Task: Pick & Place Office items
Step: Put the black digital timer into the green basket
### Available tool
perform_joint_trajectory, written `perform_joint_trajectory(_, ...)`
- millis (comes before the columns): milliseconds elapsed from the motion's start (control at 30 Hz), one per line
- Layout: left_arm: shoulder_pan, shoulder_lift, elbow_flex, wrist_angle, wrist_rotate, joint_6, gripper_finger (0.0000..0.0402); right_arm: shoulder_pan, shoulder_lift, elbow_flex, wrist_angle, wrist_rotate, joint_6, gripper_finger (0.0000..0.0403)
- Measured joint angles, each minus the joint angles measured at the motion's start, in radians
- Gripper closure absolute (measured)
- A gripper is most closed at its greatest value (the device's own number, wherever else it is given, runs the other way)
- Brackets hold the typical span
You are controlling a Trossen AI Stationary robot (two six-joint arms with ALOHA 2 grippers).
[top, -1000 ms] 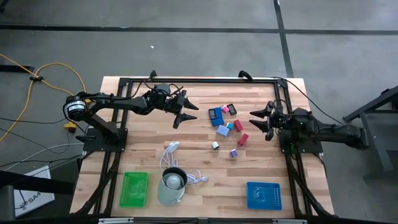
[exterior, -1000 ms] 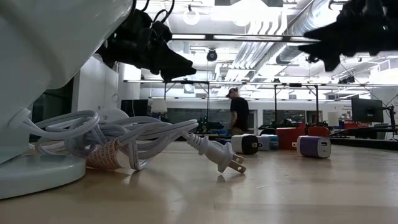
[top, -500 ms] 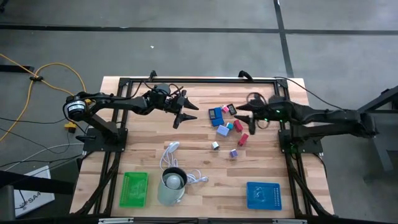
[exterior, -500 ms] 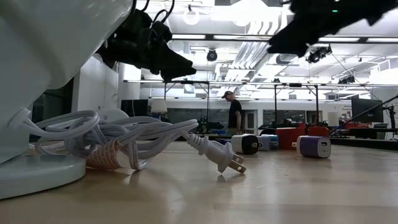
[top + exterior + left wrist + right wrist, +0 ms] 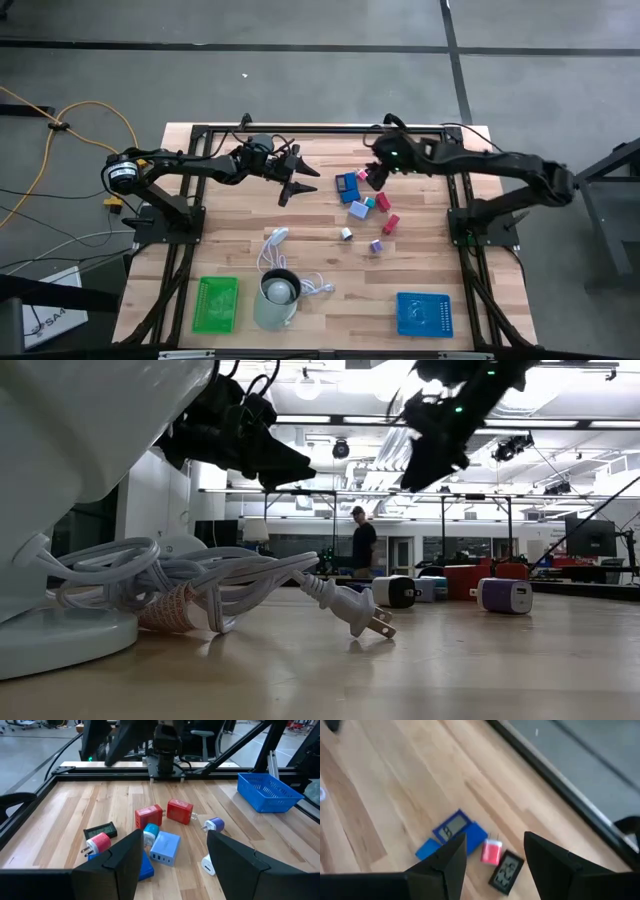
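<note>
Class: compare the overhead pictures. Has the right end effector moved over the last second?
Yes. The right end effector swung from beside the table frame's right post toward the table's middle, now above the office items.

We see the items (image 5: 364, 200) clustered mid-table between the two grippers, the cup (image 5: 276, 297) on the cable (image 5: 272, 252) at the near edge between two trays (image 5: 216, 304).

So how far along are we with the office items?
Nothing is placed yet: the green tray and blue tray look empty. The office items all lie clustered on the table. The right gripper is open and empty above the cluster; the left gripper waits open beside it. Every piece remains.
</note>
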Motion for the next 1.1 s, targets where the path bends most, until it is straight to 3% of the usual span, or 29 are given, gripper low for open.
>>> perform_joint_trajectory(300, 0.000, 0.000, 0.000, 0.006, 0.000, 0.000, 0.0189, 0.000, 0.271, 0.276, -0.341, 0.031, 0.151, 0.0219)
perform_joint_trajectory(567, 0.000, 0.000, 0.000, 0.007, 0.000, 0.000, 0.0189, -0.016, 0.357, 0.281, -0.364, 0.025, 0.284, 0.0219)
perform_joint_trajectory(833, 0.000, 0.000, 0.000, 0.007, 0.000, 0.000, 0.0189, -0.003, 0.359, 0.280, -0.444, 0.040, 0.442, 0.0219)
perform_joint_trajectory(1100, 0.000, 0.000, 0.000, 0.007, 0.000, 0.000, 0.0189, 0.019, 0.359, 0.204, -0.394, 0.047, 0.514, 0.0219)
